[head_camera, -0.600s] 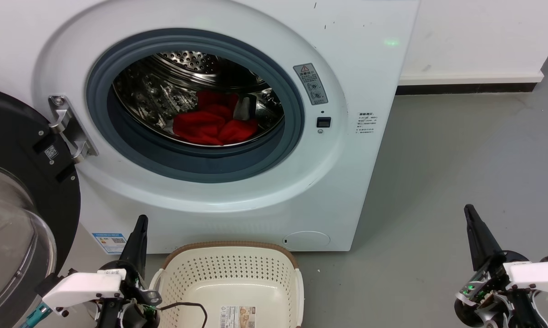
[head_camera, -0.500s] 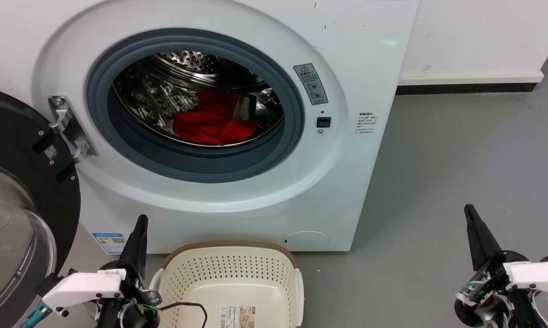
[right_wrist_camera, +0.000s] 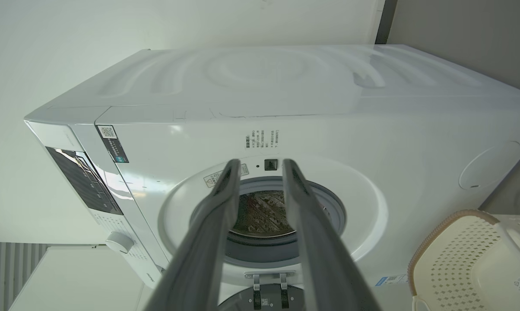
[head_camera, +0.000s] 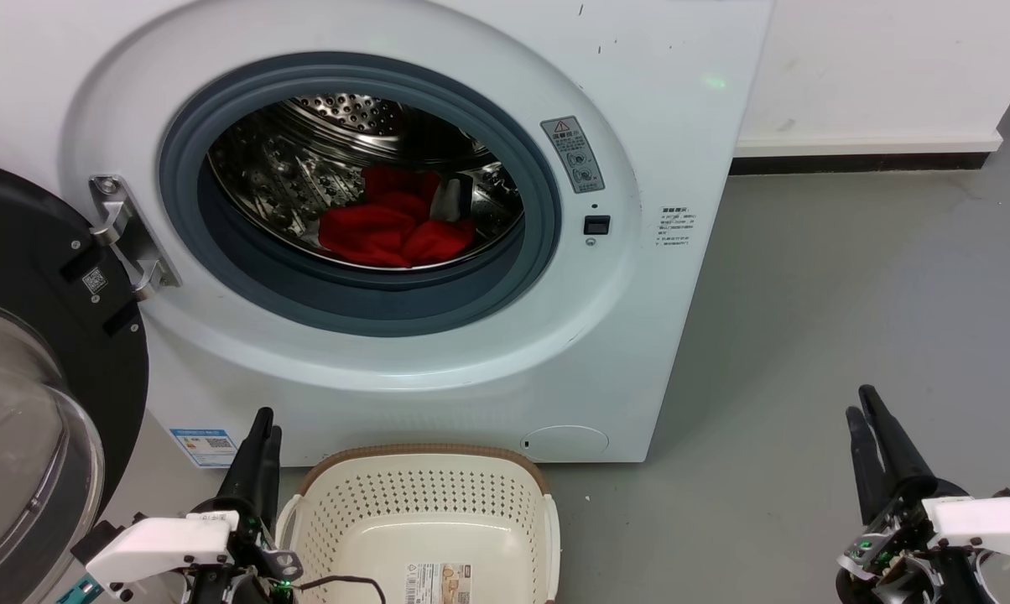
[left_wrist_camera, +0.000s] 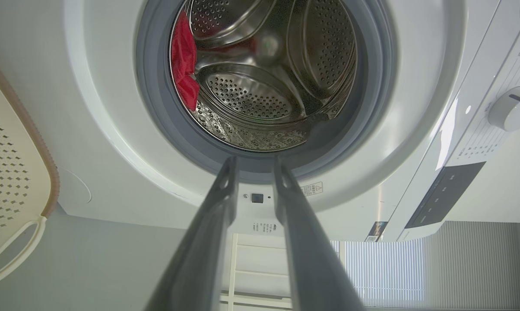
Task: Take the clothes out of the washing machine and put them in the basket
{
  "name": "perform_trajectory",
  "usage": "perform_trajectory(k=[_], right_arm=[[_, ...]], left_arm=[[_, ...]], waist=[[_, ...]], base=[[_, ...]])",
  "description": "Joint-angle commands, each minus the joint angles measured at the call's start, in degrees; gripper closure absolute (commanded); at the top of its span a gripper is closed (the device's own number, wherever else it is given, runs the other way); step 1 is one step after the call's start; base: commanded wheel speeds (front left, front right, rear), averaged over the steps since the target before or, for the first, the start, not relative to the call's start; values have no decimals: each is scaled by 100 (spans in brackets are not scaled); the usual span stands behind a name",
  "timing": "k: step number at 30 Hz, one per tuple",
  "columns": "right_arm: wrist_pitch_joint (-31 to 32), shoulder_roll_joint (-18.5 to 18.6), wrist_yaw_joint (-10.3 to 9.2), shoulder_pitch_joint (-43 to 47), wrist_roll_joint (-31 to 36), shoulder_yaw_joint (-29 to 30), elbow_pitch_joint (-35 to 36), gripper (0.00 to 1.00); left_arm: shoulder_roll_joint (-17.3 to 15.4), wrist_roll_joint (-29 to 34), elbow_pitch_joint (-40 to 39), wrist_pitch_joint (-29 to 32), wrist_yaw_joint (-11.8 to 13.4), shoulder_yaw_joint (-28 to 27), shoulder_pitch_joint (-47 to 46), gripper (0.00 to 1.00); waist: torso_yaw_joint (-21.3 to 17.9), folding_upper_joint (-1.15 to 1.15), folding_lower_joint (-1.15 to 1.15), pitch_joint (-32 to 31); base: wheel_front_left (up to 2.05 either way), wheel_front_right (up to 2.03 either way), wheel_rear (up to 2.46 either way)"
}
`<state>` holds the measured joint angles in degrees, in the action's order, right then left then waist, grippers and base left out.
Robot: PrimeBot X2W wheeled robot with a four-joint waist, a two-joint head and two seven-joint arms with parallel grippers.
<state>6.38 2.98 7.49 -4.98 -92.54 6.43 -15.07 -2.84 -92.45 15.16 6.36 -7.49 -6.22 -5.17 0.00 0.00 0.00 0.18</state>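
The washing machine [head_camera: 639, 335] stands with its porthole open. The red clothes [head_camera: 392, 228] lie bunched at the bottom of the steel drum [head_camera: 295, 168], and show as a red fold [left_wrist_camera: 184, 65] in the left wrist view. The cream basket [head_camera: 425, 512] with its brown rim sits on the floor just below the porthole, with nothing but a paper label in it. My left gripper [head_camera: 266, 424] is low beside the basket's left edge, open and holding nothing. My right gripper [head_camera: 859, 404] is open and holding nothing over the floor at the far right, well away from the machine. Both point toward the machine [right_wrist_camera: 286, 108].
The black-framed glass door [head_camera: 27, 335] hangs open at the left, close to my left arm. Grey floor [head_camera: 849, 277] stretches to the right of the machine up to a white wall with a dark skirting. A thin black cable runs from my left arm across the basket's near side.
Both grippers have sunk slightly in the head view, and each now shows its two fingers apart instead of a single dark blade. Clothes, basket and door have not moved.
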Motion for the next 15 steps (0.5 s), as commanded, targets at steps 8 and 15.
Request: perform_trajectory(k=[8,15], right_arm=[[-260,1,1,-5,175,-195,234,0],[-448,0,1,38,554,-285,327,0]], left_arm=[[-8,163,-177,-254,-1,245,-109,0],[-8,548,-347,-441,-1,324,-112,0]], waist=[[1,0,0,5],[6,0,0,7]], base=[[0,0,0],[0,0,0]])
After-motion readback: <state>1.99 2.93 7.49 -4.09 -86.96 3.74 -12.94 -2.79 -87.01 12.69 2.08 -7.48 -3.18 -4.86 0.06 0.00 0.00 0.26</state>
